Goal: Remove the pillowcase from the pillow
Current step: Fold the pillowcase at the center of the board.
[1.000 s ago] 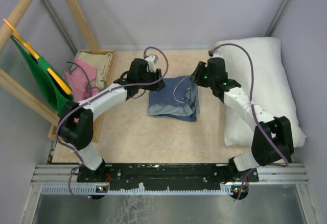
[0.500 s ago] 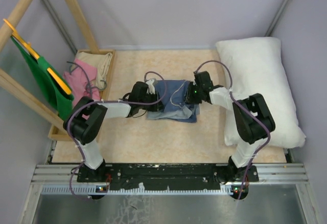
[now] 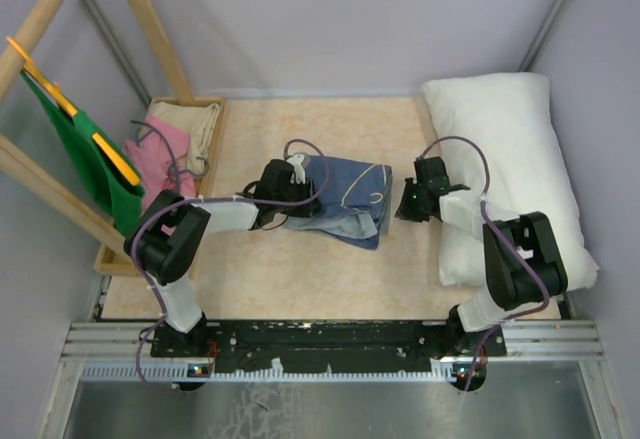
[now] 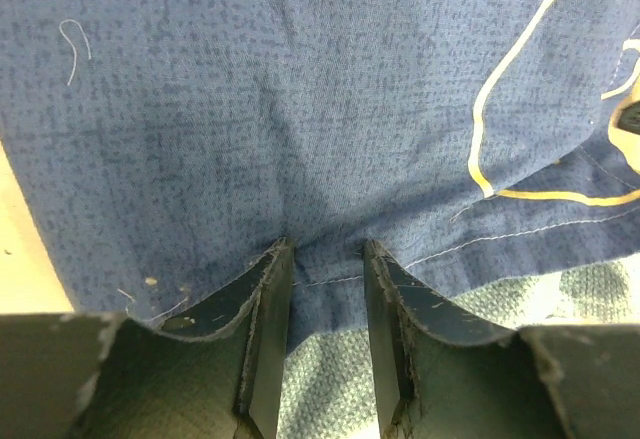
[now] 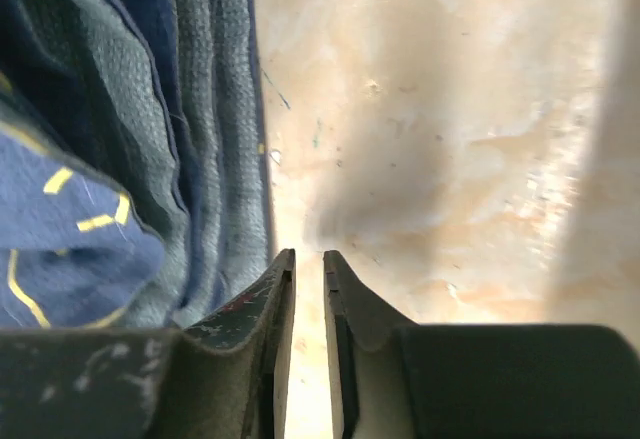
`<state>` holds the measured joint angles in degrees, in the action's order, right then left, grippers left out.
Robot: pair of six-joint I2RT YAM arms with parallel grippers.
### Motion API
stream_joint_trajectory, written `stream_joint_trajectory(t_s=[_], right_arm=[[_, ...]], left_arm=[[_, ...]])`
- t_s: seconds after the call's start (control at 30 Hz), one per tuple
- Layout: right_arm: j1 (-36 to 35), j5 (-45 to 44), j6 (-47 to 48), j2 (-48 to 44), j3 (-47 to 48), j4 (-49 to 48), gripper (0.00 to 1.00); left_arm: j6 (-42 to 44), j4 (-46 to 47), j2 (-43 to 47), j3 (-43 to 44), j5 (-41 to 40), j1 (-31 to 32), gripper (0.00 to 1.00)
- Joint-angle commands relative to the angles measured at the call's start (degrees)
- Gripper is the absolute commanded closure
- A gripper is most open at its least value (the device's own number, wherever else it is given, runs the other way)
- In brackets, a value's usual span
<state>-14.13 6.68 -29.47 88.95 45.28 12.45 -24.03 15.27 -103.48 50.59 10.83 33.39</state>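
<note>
The navy pillowcase [image 3: 345, 191], with yellow outlines, lies folded in a small stack mid-table, apart from the bare white pillow [image 3: 510, 149] along the right edge. My left gripper [image 3: 298, 195] sits low on the stack's left edge. In the left wrist view its tips [image 4: 328, 249] press on the pillowcase [image 4: 300, 109] with a gap between them; the hem runs flat across that gap, not pinched. My right gripper [image 3: 402, 207] is on bare table between stack and pillow. In the right wrist view it [image 5: 308, 254] is nearly closed and empty, the pillowcase [image 5: 90, 219] just to its left.
A wooden box [image 3: 215, 109] at the left holds a pink cloth [image 3: 158, 151] and a beige cloth [image 3: 190, 119]. A green cloth [image 3: 85, 154] hangs on a wooden frame [image 3: 150, 19] at far left. A metal rail [image 3: 330, 339] carries the arm bases.
My right gripper left the stack, slid right onto bare table and narrowed. The stack's right side stayed about where it was. My left gripper stayed at the left edge.
</note>
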Motion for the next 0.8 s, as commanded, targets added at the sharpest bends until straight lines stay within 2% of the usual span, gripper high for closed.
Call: stream_joint_trajectory(t_s=[0.0, 0.1, 0.2, 0.3, 0.43, 0.53, 0.67, 0.77], right_arm=[[-1.2, -8.27, 5.76, -7.53, 5.13, 5.44, 0.72], [-6.3, -12.59, 8.35, -10.18, 10.14, 6.05, 0.58], [-12.67, -13.2, 9.3, -10.03, 14.3, 3.4, 0.56], [-16.17, -8.51, 7.29, -4.61, 18.11, 0.51, 0.67], [-17.25, -2.89, 4.94, 3.68, 20.1, -1.69, 0.78], [-17.25, -0.32, 4.5, 7.69, 18.73, -0.68, 0.82], [-17.26, 5.27, 5.17, 3.83, 10.8, 0.41, 0.84], [-17.27, 4.42, 7.08, -2.25, 5.12, 6.42, 0.84]], left_arm=[[2.58, -6.93, 0.0, 0.63, -5.58, -0.43, 0.57], [3.23, -7.97, -0.13, 1.9, -5.8, -0.43, 0.57], [3.63, -8.18, -0.14, 2.15, -6.2, -0.38, 0.56], [3.72, -7.95, -0.56, 2.19, -6.15, -0.43, 0.55], [2.98, -7.39, -1.17, 2.03, -5.06, -0.43, 0.55], [2.48, -7.1, -1.03, 1.67, -4.62, -0.43, 0.55], [2.11, -7.15, -1.32, 1.41, -4.37, -0.52, 0.55], [1.88, -7.26, -1.82, 1.31, -4.2, -0.65, 0.55]])
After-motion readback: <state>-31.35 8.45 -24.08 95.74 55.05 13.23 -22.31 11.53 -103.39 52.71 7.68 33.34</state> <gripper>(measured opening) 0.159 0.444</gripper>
